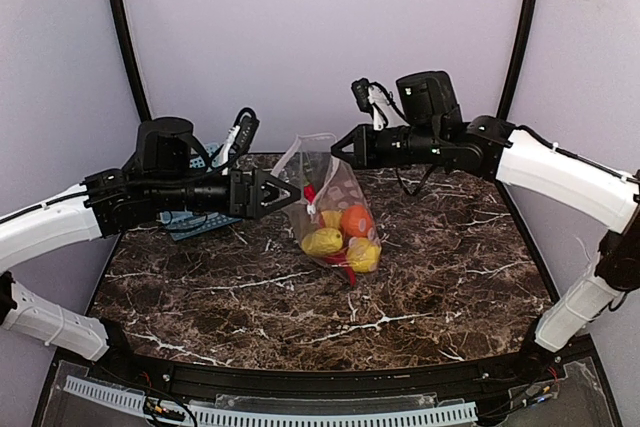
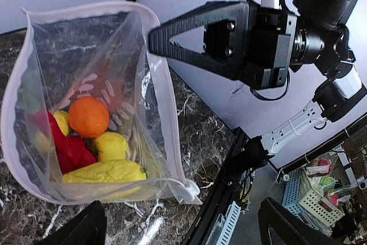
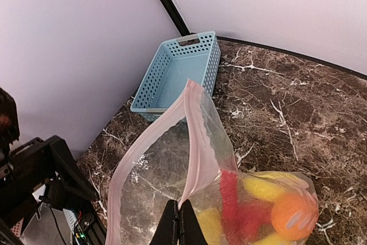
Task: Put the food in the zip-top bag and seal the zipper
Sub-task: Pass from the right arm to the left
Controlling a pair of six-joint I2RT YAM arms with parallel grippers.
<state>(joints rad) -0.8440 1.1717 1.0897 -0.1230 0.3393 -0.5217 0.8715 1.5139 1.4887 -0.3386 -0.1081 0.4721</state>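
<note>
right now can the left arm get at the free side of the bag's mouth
Probably yes. The left gripper is open and faces the zip-top bag at its mouth, with nothing between them. The right gripper pinches the zipper strip on the opposite side, out of the way.

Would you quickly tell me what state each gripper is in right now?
Left gripper: open, jaws wide apart, holding nothing.
Right gripper: closed, pinching the zip-top bag at its zipper.
</note>
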